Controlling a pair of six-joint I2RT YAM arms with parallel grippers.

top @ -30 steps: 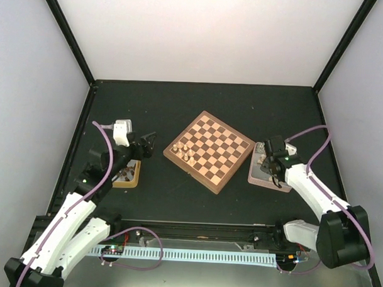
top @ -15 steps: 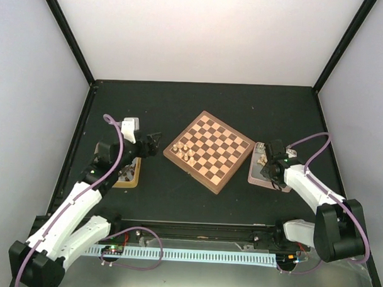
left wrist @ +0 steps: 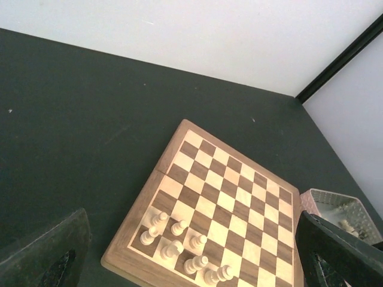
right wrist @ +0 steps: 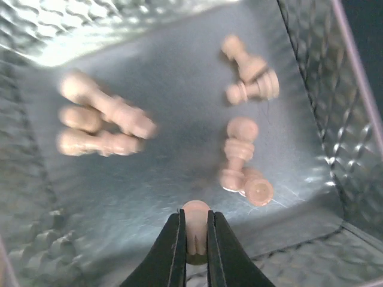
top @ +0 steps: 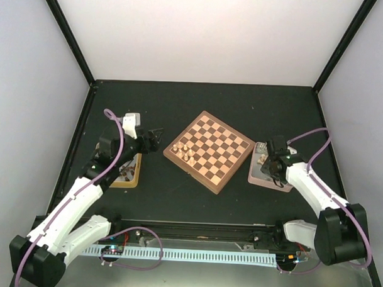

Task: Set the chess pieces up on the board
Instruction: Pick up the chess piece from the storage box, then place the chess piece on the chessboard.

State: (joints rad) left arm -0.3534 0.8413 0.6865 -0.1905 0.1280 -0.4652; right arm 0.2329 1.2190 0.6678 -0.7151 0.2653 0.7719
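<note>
Okay, over the last second my right claw (right wrist: 195,238) has shifted a little down-frame inside the grey tray (right wrist: 311,78) at the right of the top view. It is now clenched on one pale chess piece (right wrist: 195,210), whose head pokes up between the tips at the bottom centre of the wrist view. Other pale pieces (right wrist: 239,152) lie loose on the tray floor above it. My left claw (top: 156,135) has swung off the yellow tray (top: 130,180) toward the board's (top: 219,158) left corner, with its fingers spread wide and nothing held. The board sits mid-frame on the counter (top: 149,104), with a small cluster of pale men (top: 184,149) near its left corner only. Judgement: the pick looks secured, so lifting and carrying it to the board comes next, and most of the setup is still to do.
</note>
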